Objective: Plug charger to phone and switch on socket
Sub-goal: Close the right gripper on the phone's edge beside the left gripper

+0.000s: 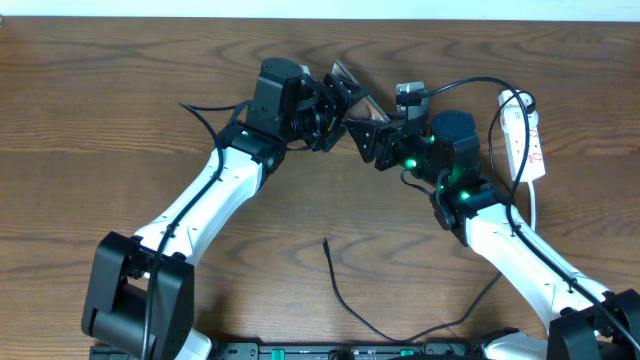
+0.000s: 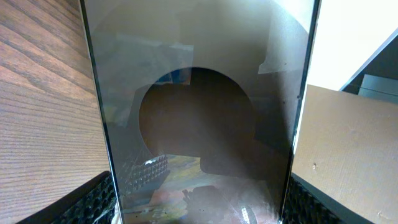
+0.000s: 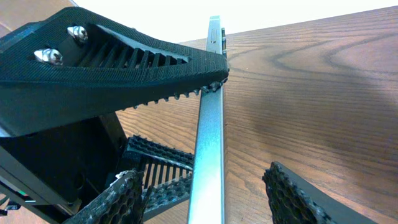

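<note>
The phone (image 1: 352, 88) is held up off the table at mid-back, tilted, with my left gripper (image 1: 340, 105) shut on it. In the left wrist view the phone's glossy face (image 2: 199, 112) fills the space between the two fingers (image 2: 93, 199). My right gripper (image 1: 372, 140) is at the phone's near end. In the right wrist view its jaws (image 3: 204, 173) straddle the phone's thin metal edge (image 3: 210, 124), open, with a gap on each side. The charger cable lies loose on the table, its tip (image 1: 325, 242) pointing away from me. The socket (image 1: 527, 135) lies at the far right.
A small grey-black camera (image 1: 410, 92) with a black lead arcing back along the arm sits on my right gripper. The socket's white cord (image 1: 533, 205) runs down the right side. Black cable loops along the table's near edge (image 1: 400, 338).
</note>
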`<state>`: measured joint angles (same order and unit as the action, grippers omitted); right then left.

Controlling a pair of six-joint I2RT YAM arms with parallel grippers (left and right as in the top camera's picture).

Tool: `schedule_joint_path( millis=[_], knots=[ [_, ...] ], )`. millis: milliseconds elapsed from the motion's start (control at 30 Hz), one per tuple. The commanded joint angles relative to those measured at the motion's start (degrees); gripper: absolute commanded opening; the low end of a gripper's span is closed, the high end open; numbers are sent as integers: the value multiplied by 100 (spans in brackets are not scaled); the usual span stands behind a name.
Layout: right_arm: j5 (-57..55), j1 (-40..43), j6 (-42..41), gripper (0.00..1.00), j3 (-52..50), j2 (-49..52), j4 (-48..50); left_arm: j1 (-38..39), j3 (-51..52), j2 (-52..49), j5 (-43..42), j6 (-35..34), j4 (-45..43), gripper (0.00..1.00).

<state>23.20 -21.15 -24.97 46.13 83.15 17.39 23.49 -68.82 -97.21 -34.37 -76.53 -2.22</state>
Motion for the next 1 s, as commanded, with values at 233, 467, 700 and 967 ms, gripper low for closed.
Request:
schedule_joint_path(
  millis=[233, 467, 700, 967],
  knots=[
    [-61, -28, 39, 55, 105, 11, -26, 125, 2, 98, -188, -31, -98, 7],
    [-61, -28, 39, 44, 105, 11, -28, 125, 2, 98, -210, -31, -116, 7],
    [-61, -28, 39, 33, 105, 11, -48, 125, 2, 98, -208, -31, -140, 7],
    [-59, -28, 37, 17, 105, 11, -50, 125, 2, 98, -205, -31, -140, 7]
  ],
)
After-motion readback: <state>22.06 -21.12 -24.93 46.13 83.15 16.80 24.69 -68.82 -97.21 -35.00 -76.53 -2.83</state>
